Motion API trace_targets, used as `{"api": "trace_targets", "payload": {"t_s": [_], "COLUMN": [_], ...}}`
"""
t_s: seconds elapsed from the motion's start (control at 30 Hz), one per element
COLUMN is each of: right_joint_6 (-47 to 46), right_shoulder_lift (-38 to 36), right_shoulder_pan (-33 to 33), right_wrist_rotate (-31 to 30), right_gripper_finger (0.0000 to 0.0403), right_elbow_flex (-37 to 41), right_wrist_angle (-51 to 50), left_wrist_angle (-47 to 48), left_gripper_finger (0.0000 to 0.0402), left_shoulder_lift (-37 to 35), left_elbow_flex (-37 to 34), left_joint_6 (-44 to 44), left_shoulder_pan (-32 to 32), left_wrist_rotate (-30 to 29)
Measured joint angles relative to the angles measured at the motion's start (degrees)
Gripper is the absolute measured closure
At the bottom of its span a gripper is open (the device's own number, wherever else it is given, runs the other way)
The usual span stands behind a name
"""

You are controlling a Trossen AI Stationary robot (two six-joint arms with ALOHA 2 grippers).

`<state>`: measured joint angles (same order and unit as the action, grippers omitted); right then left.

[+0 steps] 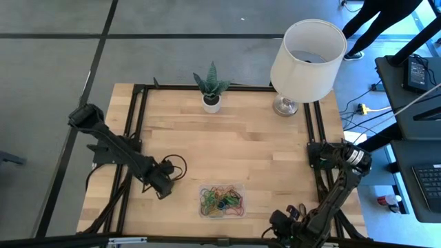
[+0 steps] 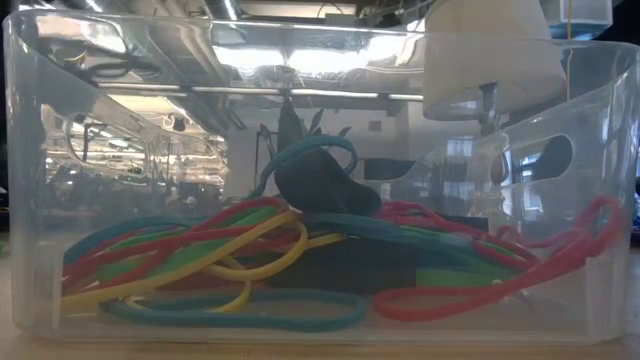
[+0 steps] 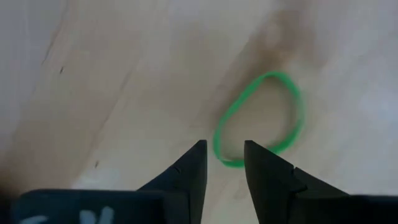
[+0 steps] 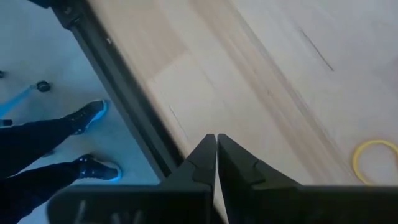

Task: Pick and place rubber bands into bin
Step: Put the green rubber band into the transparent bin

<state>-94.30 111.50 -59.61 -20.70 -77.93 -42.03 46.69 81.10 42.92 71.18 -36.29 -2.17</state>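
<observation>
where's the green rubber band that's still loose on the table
In the left wrist view the green rubber band lies flat on the bare wooden table, just ahead of the left gripper, whose fingers are slightly apart; it is outside the bin.

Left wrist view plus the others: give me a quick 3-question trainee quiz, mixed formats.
1. True or false: the green rubber band lies flat on the wooden table, in front of the left gripper.
2. Multiple choice: the right gripper has its fingers A) wide apart, B) closed together, C) clamped on a yellow band.
3. Fill in: the bin sits near the table's front edge and holds many coloured ____.

Key: 1 true; 2 B; 3 rubber bands.
</observation>
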Motion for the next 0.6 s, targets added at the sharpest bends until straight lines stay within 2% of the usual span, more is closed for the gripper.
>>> {"api": "trace_targets", "payload": {"t_s": [0.13, 0.33, 0.43, 0.53, 0.6], "right_joint_6": [0.09, 0.38, 0.46, 0.48, 0.48], "right_shoulder_lift": [0.0, 0.0, 0.0, 0.0, 0.0], "right_shoulder_pan": [-0.03, 0.01, 0.01, 0.01, 0.01], "right_wrist_rotate": [0.01, -0.01, -0.01, -0.01, 0.0], "right_gripper_finger": [0.0382, 0.0382, 0.0382, 0.0382, 0.0382], "right_elbow_flex": [0.0, 0.0, 0.0, 0.0, 0.0], "right_wrist_angle": [0.1, -0.06, -0.16, -0.34, -0.68], "left_wrist_angle": [-0.47, -3.39, -3.54, -3.24, -2.24], "left_gripper_finger": [0.0304, 0.0318, 0.0341, 0.0386, 0.0395], "left_shoulder_lift": [3.27, 7.49, 8.74, 8.88, 8.78], "left_elbow_flex": [0.0, 0.04, 0.24, 0.73, 1.93], "left_joint_6": [3.11, 3.25, 3.25, 3.28, 3.25], "left_shoulder_pan": [-0.78, -1.58, -1.56, -1.56, -1.58], "left_wrist_rotate": [0.19, 1.21, 2.16, 2.55, 2.67]}}
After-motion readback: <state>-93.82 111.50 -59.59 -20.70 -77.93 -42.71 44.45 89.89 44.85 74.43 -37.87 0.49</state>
